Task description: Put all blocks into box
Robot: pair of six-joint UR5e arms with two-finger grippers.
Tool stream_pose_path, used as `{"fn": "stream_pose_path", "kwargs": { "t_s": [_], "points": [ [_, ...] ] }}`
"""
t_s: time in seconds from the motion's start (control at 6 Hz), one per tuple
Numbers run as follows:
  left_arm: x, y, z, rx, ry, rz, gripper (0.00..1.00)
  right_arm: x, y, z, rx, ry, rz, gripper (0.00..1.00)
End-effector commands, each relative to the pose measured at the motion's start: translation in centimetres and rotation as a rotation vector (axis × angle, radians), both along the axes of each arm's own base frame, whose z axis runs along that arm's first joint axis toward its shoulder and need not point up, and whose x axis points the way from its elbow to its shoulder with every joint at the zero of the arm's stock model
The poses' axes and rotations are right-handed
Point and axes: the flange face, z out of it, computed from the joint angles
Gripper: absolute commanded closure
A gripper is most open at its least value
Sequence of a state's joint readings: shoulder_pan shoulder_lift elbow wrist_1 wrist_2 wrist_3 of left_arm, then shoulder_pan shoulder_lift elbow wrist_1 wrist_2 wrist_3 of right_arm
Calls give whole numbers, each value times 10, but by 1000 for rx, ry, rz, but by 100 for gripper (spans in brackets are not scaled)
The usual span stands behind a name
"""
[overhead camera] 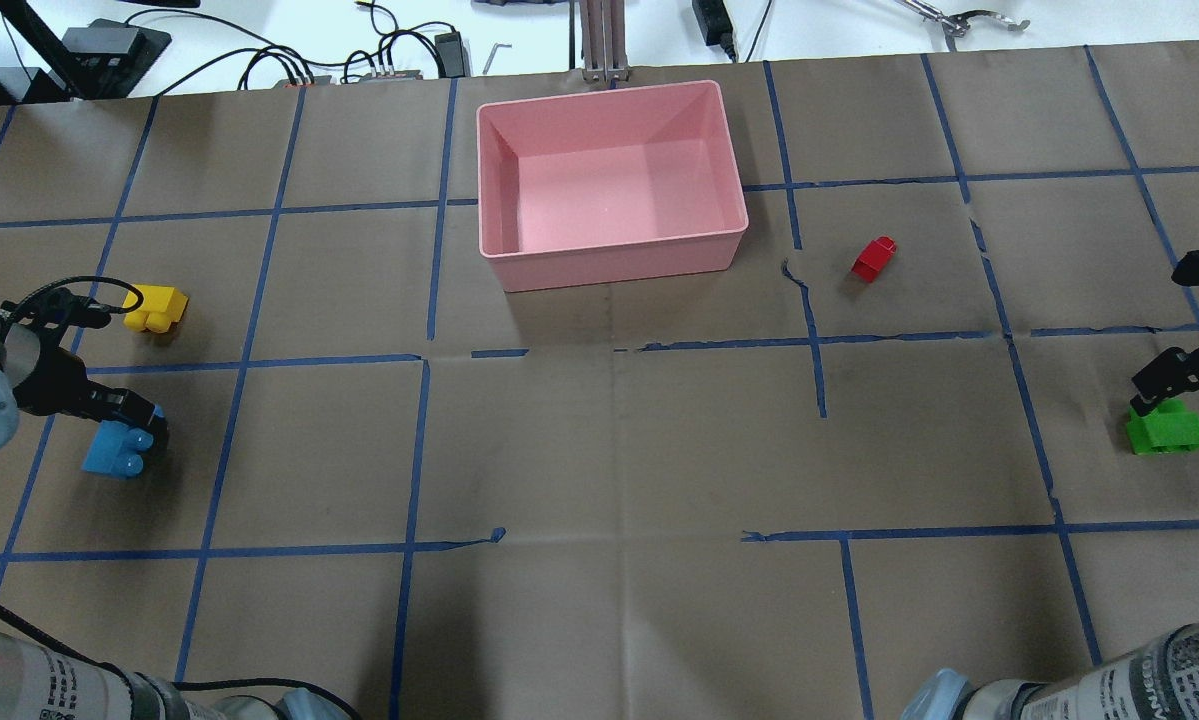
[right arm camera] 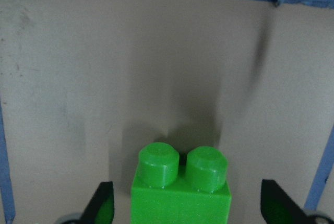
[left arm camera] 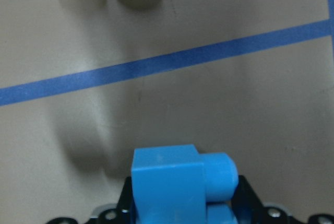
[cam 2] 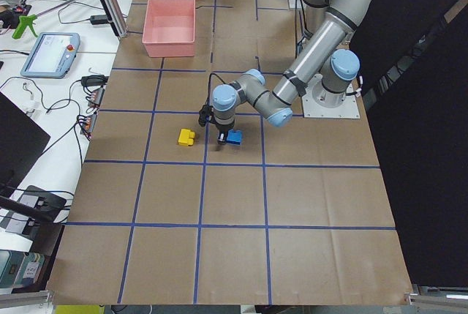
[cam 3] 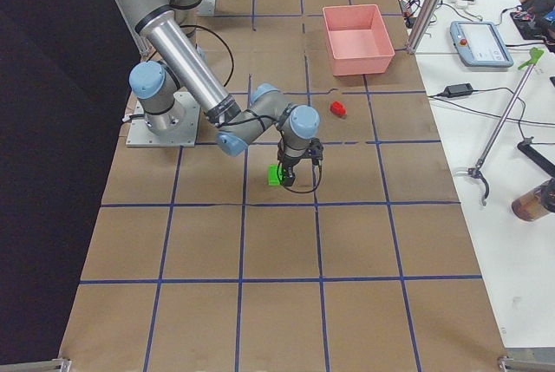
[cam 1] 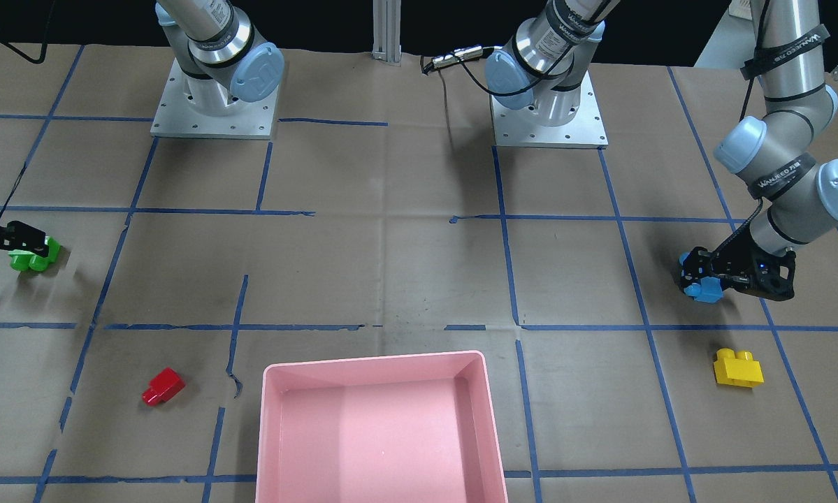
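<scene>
My left gripper (cam 1: 698,283) is closing on the light blue block (cam 1: 705,288), which still rests on the table; the left wrist view shows the block (left arm camera: 177,182) between the fingers. The yellow block (cam 1: 737,367) lies close by on the table. My right gripper (cam 1: 31,248) is open, with a finger (right arm camera: 104,205) on each side of the green block (right arm camera: 180,190), which rests on the table (overhead camera: 1167,430). The red block (cam 1: 163,386) lies alone beside the box. The pink box (cam 1: 373,362) holds no block.
Brown paper with blue tape lines covers the table. Both arm bases (cam 1: 216,105) stand at the robot's side. Cables and tools (overhead camera: 399,60) lie beyond the table's far edge, behind the box (overhead camera: 609,262).
</scene>
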State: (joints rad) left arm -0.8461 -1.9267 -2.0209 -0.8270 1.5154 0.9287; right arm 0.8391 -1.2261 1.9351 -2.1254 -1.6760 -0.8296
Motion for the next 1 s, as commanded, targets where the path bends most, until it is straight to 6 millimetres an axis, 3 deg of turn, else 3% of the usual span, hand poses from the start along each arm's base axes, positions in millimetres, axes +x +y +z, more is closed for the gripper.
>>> {"fn": "stream_pose_path", "kwargs": {
  "t_s": [0.0, 0.17, 0.33, 0.5, 0.67, 0.83],
  "points": [
    [0, 0, 6, -8, -6, 6, 75, -1, 2, -11, 34, -1, -1, 0],
    [-3, -5, 26, -45, -27, 23, 76, 2, 6, -16, 42, -8, 0, 0],
    [-19, -9, 51, -66, -29, 123, 76, 7, 11, -22, 54, -18, 0, 0],
    [-72, -22, 75, -66, 8, 208, 76, 6, 10, -21, 49, -14, 1, 14],
    [-132, -42, 98, -91, 6, 276, 76, 6, 10, -21, 51, -12, 2, 39],
    [-190, -75, 129, -112, 13, 332, 76, 1, 10, -17, 67, 16, 9, 56]
  ]
}}
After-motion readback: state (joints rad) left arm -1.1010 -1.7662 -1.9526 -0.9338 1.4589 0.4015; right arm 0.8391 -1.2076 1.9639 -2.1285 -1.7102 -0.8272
